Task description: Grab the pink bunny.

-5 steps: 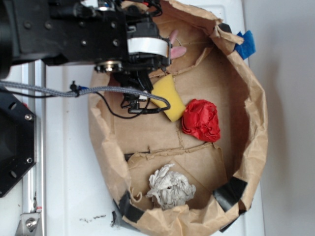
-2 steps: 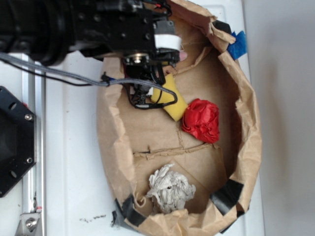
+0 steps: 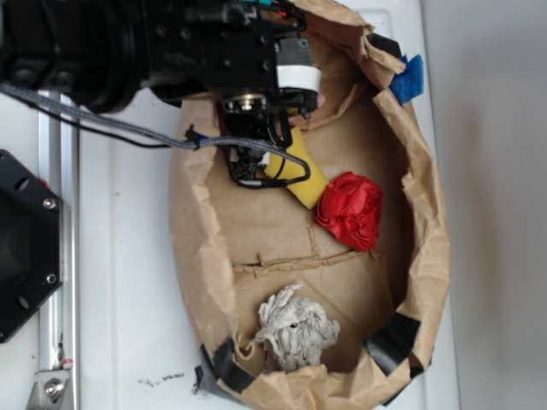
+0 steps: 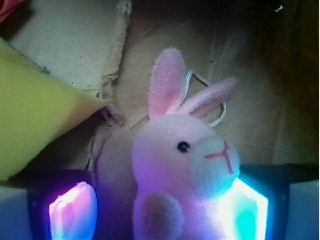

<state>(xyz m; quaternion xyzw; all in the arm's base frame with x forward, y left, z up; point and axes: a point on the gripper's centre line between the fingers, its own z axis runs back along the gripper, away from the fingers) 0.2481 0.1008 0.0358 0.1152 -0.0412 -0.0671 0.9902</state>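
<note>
In the wrist view the pink bunny [image 4: 187, 170] is fluffy and pale, with a black eye, a stitched pink nose and two long ears. It sits between the spread fingers [image 4: 72, 210], pressing the right one, not clenched. The yellow sponge [image 4: 35, 120] lies left, on the brown paper [image 4: 75, 35] beyond.
</note>
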